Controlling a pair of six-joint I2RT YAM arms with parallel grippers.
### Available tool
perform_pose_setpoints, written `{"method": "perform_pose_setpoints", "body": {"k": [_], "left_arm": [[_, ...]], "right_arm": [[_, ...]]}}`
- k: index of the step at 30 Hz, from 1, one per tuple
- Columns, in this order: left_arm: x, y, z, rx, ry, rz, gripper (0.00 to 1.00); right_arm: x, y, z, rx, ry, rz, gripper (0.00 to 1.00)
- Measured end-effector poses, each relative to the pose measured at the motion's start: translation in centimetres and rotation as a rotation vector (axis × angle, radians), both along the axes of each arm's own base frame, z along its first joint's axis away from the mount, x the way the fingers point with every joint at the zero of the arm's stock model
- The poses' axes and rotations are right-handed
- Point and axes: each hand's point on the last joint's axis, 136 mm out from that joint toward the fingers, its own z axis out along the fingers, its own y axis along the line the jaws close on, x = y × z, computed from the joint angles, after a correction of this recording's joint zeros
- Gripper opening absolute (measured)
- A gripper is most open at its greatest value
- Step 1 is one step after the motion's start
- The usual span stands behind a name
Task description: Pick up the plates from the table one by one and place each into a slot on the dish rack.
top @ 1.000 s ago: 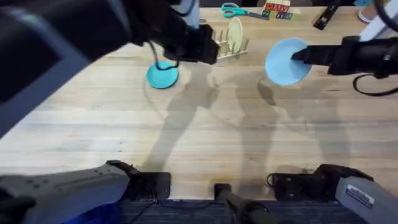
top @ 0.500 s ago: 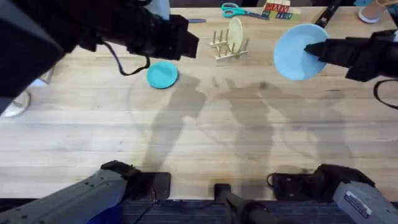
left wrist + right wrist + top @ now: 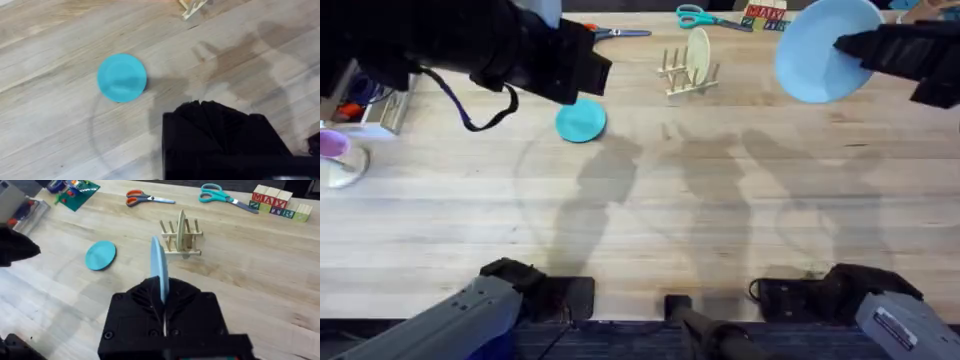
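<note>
Plates, three items. Overhead view: pale blue plate [image 3: 823, 52] is hanging clear of the worktop [image 3: 720, 230] at the 1 o'clock corner, with the right claw [image 3: 848, 46] pinching its rim from the 3 o'clock side. Teal plate [image 3: 581, 122] is lying flat on the worktop at about 11 o'clock, just beside the left arm's dark bulk. Dish rack [image 3: 688, 68] is standing at 12 o'clock between the two plates, a cream-coloured plate [image 3: 698, 55] already sitting upright in it. The held plate is lying toward 3 o'clock of the rack, so the right arm is the nearer one for the insertion.

Left wrist view: teal plate [image 3: 121, 78] is resting alone on bare planks, well apart from the left claw [image 3: 235, 150]; whether that claw is apart or together, I cannot tell.

Right wrist view: pale blue plate [image 3: 159, 275] is showing edge-on and upright, clamped in the right claw [image 3: 163, 311]. Dish rack [image 3: 181, 236] is sitting straight beyond it, and its slots appear to be running roughly in line with the plate's edge. Teal plate [image 3: 100, 255] is lying off to one side.
</note>
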Motion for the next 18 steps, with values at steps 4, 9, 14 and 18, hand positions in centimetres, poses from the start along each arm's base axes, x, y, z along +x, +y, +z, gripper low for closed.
{"method": "perform_pose_setpoints", "body": {"k": [4, 9, 14, 18], "left_arm": [[0.1, 0.3, -0.1, 0.018, -0.003, 0.006, 0.039], [-0.3, 0.6, -0.4, 0.032, 0.014, 0.007, 0.039], [-0.3, 0.6, -0.4, 0.033, 0.016, 0.007, 0.039], [-0.4, 0.6, -0.5, 0.035, 0.020, 0.007, 0.038]], "right_arm": [[-0.2, 0.3, 0.4, -0.001, -0.003, 0.011, 0.028], [-0.5, 1.6, 0.2, -0.020, 0.001, 0.051, 0.028], [-0.7, 3.2, -0.3, -0.070, 0.013, 0.085, 0.028], [-0.4, 4.9, -0.4, -0.113, 0.029, 0.120, 0.028]]}}
